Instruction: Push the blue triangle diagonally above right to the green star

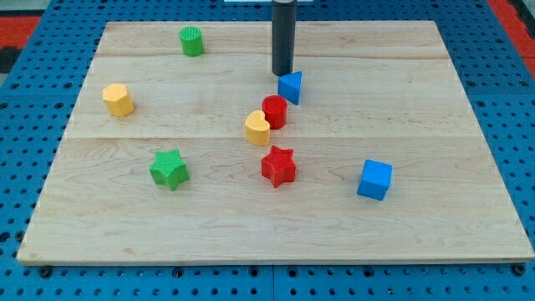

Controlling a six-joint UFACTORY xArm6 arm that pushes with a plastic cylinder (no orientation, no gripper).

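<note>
Wood board [468,125], pale and made of joined planks, fills most of the frame and rests on a blue perforated base [33,50]; a red strip [510,12] shows at the upper right corner of the frame, and another at the upper left. No containers appear on the board; every block sits directly on the wood. Left third of the frame: a yellow block [119,99], roughly hexagonal, sits near the board's left edge in the upper half. To its right and lower, the green star [170,169] stands in the lower left area. Above it, near the board's top edge, is a green cylinder [191,41] with a ribbed surface. Centre of the frame: a yellow heart-like block [257,128] touches a red cylinder [274,111] on its upper right side. Below this pair, and apart from it, lies a red star [278,165]. The blue triangle [290,86] sits just above and right of the red cylinder, close to it, and well apart from the green star, up and to the right of it. The dark rod descends from the top edge of the frame; my tip [282,73] ends just at the blue triangle's upper left corner, and contact cannot be confirmed. The rod is a single piece with nothing clamped on it. Right third of the frame: a blue cube [374,180] sits alone in the lower right area.
</note>
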